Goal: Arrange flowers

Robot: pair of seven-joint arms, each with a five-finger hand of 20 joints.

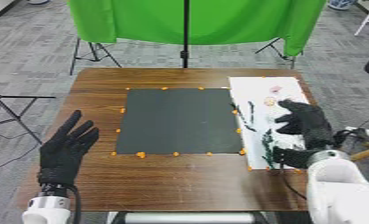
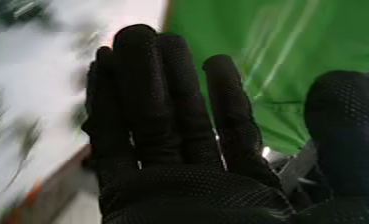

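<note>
My right hand (image 1: 307, 122) is over the right part of the white sheet (image 1: 251, 85), with a pink flower (image 1: 275, 90) and a peach flower (image 1: 270, 101) lying just beyond it. Dark green stems (image 1: 267, 142) lie on the sheet to its left. In the right wrist view my right hand (image 2: 154, 115) has straight, open fingers and holds nothing, with the blurred white sheet (image 2: 56, 85) beside it. The dark grey mat (image 1: 178, 120) lies bare in the middle of the table. My left hand (image 1: 65, 150) is open over the table's left side.
Orange bits of tape (image 1: 140, 155) dot the edges of the mat and sheet on the brown table (image 1: 180, 185). Behind the table a green cloth (image 1: 189, 22) hangs from a black stand (image 1: 185, 52). Another tripod (image 1: 12, 112) stands off to the left.
</note>
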